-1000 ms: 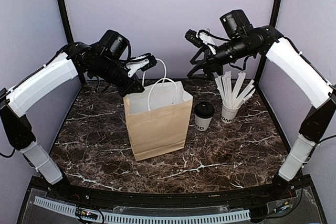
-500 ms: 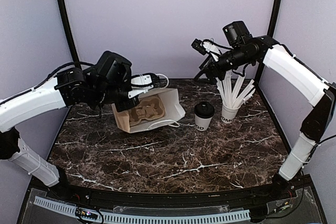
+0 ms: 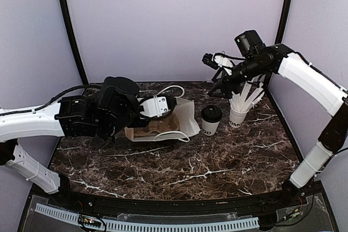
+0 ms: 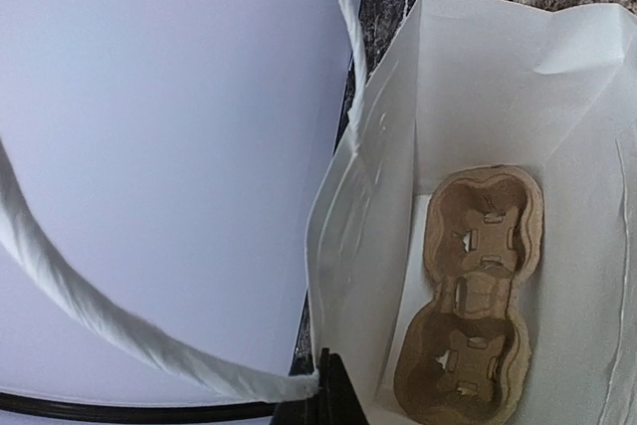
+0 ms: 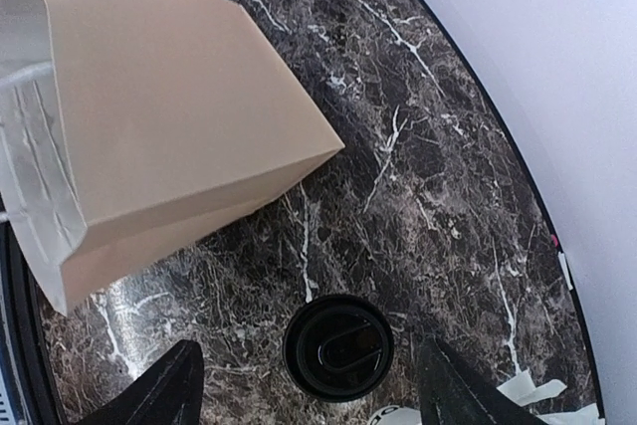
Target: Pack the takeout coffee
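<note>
One change: a second ago the paper bag (image 3: 157, 130) stood upright; now it is held tipped over above the marble table (image 3: 217, 161), turned by my left arm.
Bag mouth: turned toward my left wrist camera, which looks straight in at a pulp cup carrier (image 4: 481, 286) sitting against the bag's base.
Meaning for the task: I judge the bag is being presented side-on, so the cup may have to go in sideways, or the bag must be stood up again first.
Takeout coffee (image 3: 211, 120): on the table just right of the bag, between it and the straw cup (image 3: 237, 116); not yet touched.
Cup axis: vertical, black lid up, printed base down, lettering toward the near edge.
Left gripper (image 3: 157, 105): at the bag's mouth by the white rope handle (image 4: 100, 330). It is most likely pinching the handle.
Right gripper (image 5: 307, 390): fingers spread wide, empty, high above the cup, whose lid shows between them in the wrist view.
Risk: a lidded cup laid on its side could leak.
</note>
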Robot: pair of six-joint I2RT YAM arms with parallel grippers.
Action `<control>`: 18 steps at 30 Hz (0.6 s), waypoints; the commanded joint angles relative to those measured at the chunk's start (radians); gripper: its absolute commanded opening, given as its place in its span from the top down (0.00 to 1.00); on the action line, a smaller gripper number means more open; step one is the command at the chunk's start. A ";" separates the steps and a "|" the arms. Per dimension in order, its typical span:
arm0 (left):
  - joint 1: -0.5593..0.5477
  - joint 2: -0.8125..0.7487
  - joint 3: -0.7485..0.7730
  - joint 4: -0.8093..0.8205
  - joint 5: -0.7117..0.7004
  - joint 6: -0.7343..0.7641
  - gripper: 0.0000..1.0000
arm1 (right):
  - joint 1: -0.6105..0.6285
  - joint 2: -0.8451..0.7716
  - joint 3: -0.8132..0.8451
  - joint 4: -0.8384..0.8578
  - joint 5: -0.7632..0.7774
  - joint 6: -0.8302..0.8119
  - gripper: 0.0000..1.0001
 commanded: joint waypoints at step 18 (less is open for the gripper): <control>0.295 -0.033 0.316 -0.390 0.705 -0.533 1.00 | 0.006 -0.045 0.219 -0.277 -0.354 -0.158 0.21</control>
